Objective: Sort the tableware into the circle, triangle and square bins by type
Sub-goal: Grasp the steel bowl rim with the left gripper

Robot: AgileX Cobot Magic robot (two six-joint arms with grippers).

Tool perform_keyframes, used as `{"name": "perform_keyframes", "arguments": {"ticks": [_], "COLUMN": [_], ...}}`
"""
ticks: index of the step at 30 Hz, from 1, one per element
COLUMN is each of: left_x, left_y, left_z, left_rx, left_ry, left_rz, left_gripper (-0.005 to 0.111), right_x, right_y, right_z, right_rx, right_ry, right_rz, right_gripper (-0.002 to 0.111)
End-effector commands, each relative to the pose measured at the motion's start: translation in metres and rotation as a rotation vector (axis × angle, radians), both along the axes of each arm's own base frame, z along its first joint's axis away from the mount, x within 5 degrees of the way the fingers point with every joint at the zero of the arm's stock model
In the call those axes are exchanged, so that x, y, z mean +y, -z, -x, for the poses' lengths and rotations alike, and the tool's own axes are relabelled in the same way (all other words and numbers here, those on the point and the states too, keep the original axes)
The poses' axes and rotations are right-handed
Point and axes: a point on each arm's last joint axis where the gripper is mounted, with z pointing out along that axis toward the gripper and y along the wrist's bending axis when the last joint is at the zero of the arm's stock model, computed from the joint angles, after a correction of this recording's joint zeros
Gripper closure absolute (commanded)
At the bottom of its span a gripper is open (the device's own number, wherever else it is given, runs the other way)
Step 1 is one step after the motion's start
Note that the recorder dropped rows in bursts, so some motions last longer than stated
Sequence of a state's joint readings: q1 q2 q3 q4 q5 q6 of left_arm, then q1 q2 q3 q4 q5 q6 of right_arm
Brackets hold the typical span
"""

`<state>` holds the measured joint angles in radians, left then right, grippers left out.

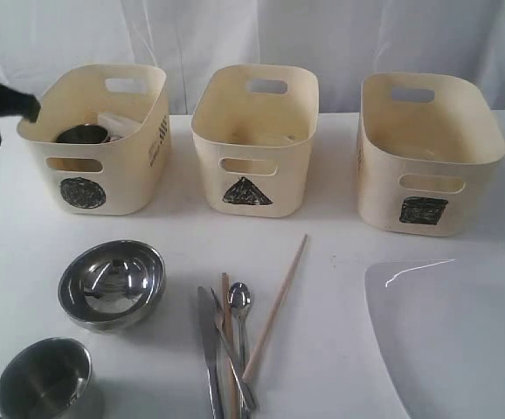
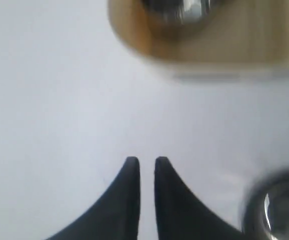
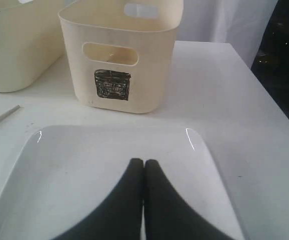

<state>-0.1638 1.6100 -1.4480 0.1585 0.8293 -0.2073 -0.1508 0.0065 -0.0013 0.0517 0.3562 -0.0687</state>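
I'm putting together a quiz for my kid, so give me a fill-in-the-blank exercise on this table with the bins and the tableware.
1. One steel cup sits inside the left-hand bin, which is marked with a ___.
2. The knife, spoon and chopsticks lie in front of the middle bin, which is marked with a ___.
3. The right gripper, jaws shut, hangs above the large white ___.

Missing words: circle; triangle; plate.

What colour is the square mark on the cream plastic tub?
Scribbled square mark: dark grey-black; clearest in right wrist view.
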Motion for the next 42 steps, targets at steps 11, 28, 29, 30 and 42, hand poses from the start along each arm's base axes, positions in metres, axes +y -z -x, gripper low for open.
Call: {"name": "perform_keyframes", "arguments": {"ticks": [11,28,29,30,42], "left_x": [-0.034,-0.028,-0.028,-0.028,-0.028], "left_y": [0.080,0.125,0.131,0.135,0.163], "left_z": [0.047,0.035,0.034,0.033,0.018], "left_rx": [0.325,0.301,0.320,0.333,0.307], "left_ry": [0.134,0.138,0.135,0.133,0.083], "left_rz": [0.399,0.296,0.295,0.294,0.286], "left_gripper": [0.107,0.055,0.053,0.053,0.089], "right_x": [0.000,0.000,0.000,0.000,0.000], "right_y": [0.000,0.000,0.000,0.000,0.000], "right_z": [0.000,0.000,0.000,0.000,0.000], "right_rx": [-0.011,-0.011,-0.011,-0.011,-0.011], "right_ry": [-0.003,-0.003,-0.003,-0.003,-0.003], "right_rz": [0.001,0.001,0.001,0.001,0.001], "right_gripper": [0.108,0.108,0.108,0.108,0.108]}}
